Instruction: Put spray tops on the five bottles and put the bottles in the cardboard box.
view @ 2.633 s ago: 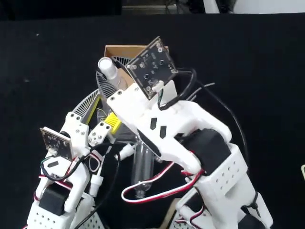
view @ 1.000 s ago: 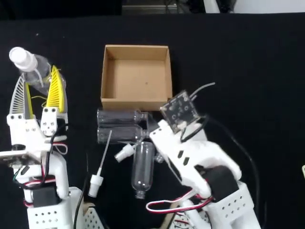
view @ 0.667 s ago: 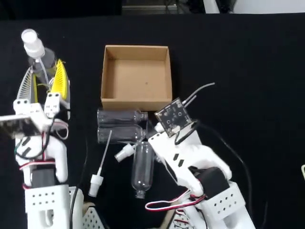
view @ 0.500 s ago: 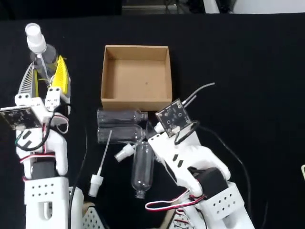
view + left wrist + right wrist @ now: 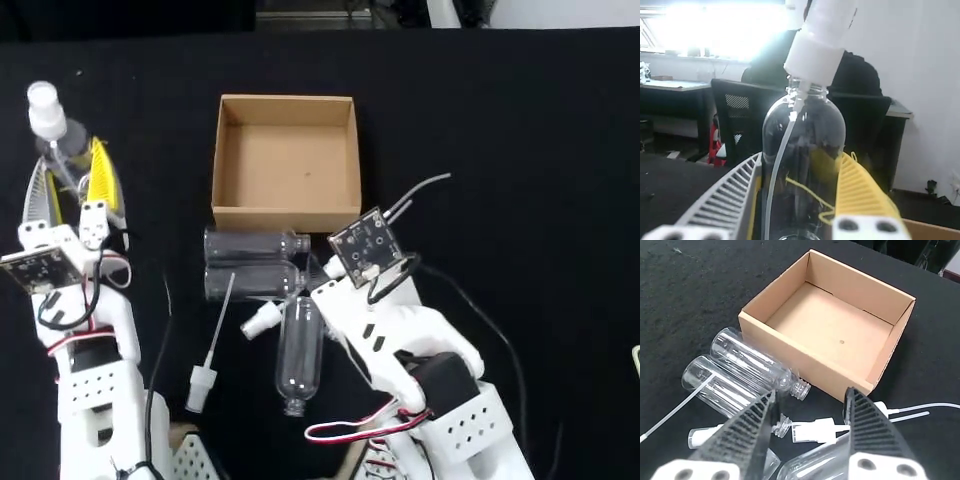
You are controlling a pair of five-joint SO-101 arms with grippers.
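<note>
At far left, the left gripper [image 5: 68,165] pinches a bottle [image 5: 62,140] wearing its spray top [image 5: 43,97]. Beside the cardboard box [image 5: 285,217], the right gripper [image 5: 810,400] hangs spread above lying bottles [image 5: 255,245].

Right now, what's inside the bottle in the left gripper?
A white dip tube from the spray top; the bottle is hidden lower down by the left gripper.

left gripper [image 5: 68,155] clasping capped bottle [image 5: 52,125] — four uncapped bottles [image 5: 245,245] lying near cardboard box [image 5: 286,216]

Left tool [image 5: 68,158] swung capped bottle [image 5: 58,135] from over box [image 5: 285,215] to table's left; right arm [image 5: 400,330] pulled back.
</note>
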